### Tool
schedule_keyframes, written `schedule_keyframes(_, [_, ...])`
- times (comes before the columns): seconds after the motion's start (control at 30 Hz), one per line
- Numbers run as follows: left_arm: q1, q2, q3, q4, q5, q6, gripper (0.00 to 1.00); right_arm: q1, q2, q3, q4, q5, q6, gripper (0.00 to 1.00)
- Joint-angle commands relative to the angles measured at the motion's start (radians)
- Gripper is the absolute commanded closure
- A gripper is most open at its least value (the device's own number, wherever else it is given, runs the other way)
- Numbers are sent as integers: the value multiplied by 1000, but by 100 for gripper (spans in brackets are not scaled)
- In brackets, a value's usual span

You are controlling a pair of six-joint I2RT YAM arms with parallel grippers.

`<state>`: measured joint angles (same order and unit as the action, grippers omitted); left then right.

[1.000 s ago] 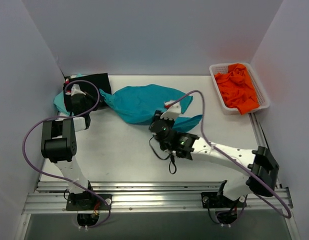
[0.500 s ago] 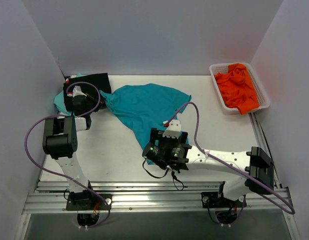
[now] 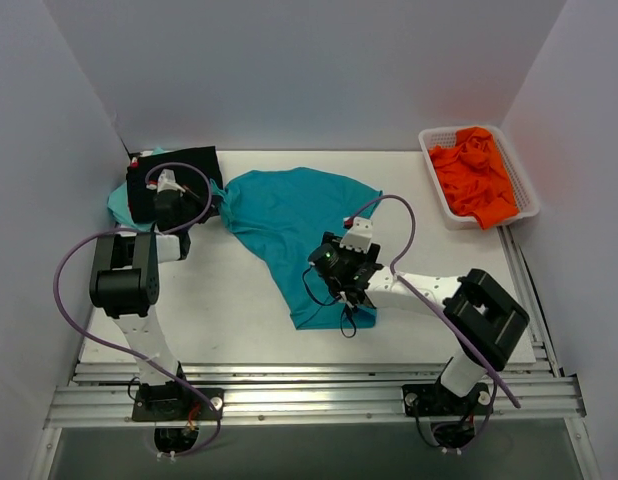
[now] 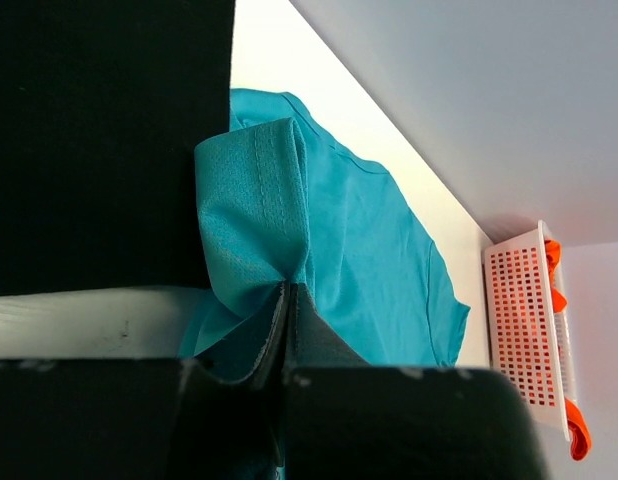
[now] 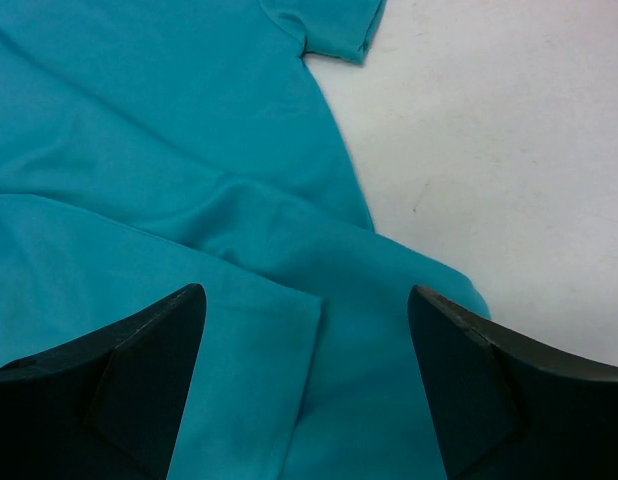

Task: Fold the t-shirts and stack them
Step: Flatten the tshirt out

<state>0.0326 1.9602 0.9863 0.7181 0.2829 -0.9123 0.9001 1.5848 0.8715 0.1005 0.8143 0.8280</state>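
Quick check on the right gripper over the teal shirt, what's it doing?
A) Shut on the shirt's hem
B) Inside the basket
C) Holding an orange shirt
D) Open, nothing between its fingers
D: in the right wrist view the right gripper has its fingers spread wide apart, with the teal t-shirt lying flat on the table beneath them, not pinched.

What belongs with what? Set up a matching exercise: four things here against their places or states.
1. teal t-shirt
2. black t-shirt
3. orange t-shirts
4. right claw

a. heaped in the white mesh basket
b. open above teal cloth
c. far-left corner of the table
d. spread out mid-table, one edge pinched by the left claw

Pairs: 1-d, 2-c, 3-a, 4-b
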Motion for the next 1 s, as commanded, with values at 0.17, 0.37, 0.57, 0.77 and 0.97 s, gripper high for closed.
schedule_keyframes(0.17, [-17, 5, 51, 53, 29, 39, 98, -36, 133, 61, 173, -139, -75, 24])
schedule_keyframes(0.37, [-17, 22, 54, 55, 30, 43, 98, -36, 196, 37, 205, -187, -44, 26])
schedule_keyframes(0.57, [-17, 34, 61, 53, 33, 44, 98, -36, 222, 20, 197, -167, -30, 26])
schedule_keyframes(0.77, [-17, 39, 66, 52, 33, 50, 98, -38, 196, 17, 153, -129, -24, 27])
schedule_keyframes(0.97, [-22, 40, 68, 44, 32, 58, 98, -36, 149, 1, 114, -89, -20, 27])
